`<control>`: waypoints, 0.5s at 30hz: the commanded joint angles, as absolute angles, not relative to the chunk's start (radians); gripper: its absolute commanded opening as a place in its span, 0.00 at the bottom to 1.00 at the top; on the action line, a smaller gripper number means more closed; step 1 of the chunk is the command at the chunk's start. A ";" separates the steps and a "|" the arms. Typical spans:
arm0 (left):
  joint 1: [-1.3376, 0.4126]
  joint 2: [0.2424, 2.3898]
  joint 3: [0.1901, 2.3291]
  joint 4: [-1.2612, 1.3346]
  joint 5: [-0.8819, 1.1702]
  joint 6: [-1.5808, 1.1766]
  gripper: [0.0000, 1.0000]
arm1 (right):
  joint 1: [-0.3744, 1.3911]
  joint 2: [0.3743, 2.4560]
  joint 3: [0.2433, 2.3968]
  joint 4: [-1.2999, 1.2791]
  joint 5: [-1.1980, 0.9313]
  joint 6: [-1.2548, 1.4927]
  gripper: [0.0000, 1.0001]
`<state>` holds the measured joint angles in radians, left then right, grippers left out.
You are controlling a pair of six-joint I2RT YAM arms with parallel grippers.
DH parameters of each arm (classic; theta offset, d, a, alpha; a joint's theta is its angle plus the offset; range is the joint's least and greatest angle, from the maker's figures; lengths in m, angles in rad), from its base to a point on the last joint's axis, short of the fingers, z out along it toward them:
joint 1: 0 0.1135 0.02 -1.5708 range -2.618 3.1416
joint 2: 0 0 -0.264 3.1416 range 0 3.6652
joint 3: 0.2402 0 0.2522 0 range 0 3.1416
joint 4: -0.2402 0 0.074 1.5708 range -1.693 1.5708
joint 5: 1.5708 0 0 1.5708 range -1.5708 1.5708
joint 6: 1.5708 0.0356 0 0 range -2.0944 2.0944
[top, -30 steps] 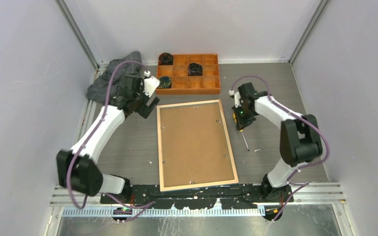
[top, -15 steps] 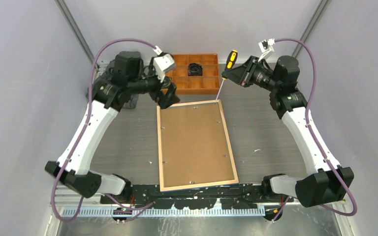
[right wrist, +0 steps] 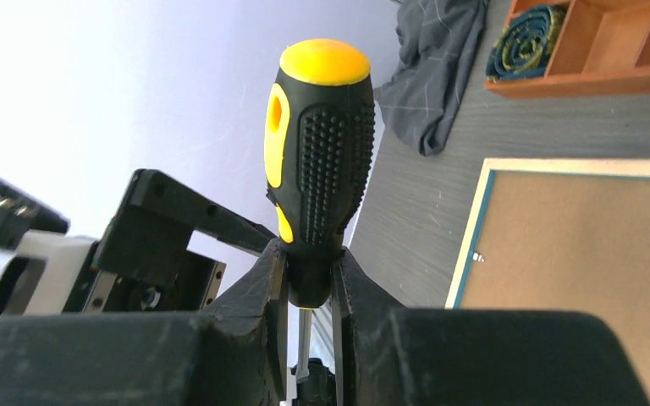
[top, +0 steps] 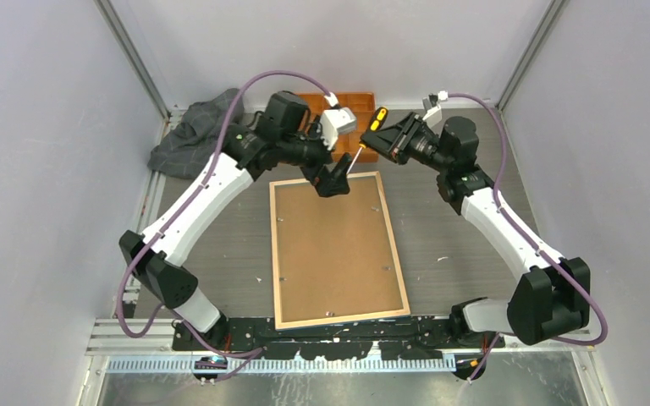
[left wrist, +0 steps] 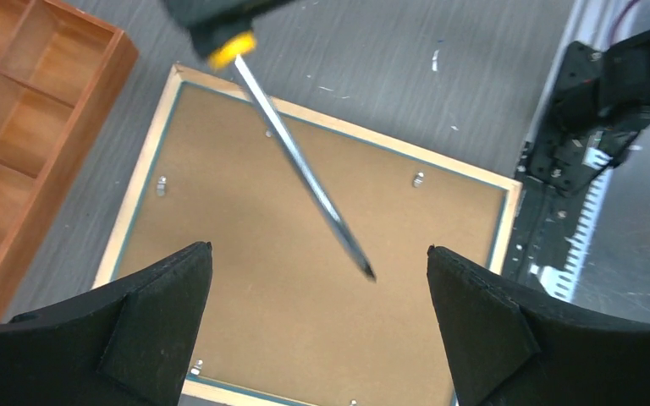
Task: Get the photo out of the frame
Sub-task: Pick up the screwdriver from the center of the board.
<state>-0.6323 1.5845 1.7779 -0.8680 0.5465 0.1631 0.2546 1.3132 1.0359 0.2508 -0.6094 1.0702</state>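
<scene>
Your left arm (top: 193, 210) and right arm (top: 501, 227) both stand raised, reaching to the far middle, wrists bent inward so the grippers nearly face each other. Your left gripper (top: 333, 179) points downward, its jaws spread wide. Your right gripper (top: 387, 135) has its jaws pinched on the neck of the screwdriver (right wrist: 322, 144).

No text, label, number or sign can be read in any view. The screwdriver (right wrist: 322, 144) handle bears no legible brand.
</scene>
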 commanded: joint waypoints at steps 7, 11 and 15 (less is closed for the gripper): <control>-0.766 1.712 1.888 -0.860 0.102 0.210 0.80 | 0.298 1.297 1.096 0.075 -0.469 1.013 0.01; -0.787 1.744 1.896 -0.855 0.020 0.216 0.56 | 0.309 1.302 1.111 0.022 -0.462 0.998 0.01; -0.797 1.771 1.911 -0.867 0.028 0.223 0.47 | 0.314 1.310 1.113 0.010 -0.468 1.001 0.01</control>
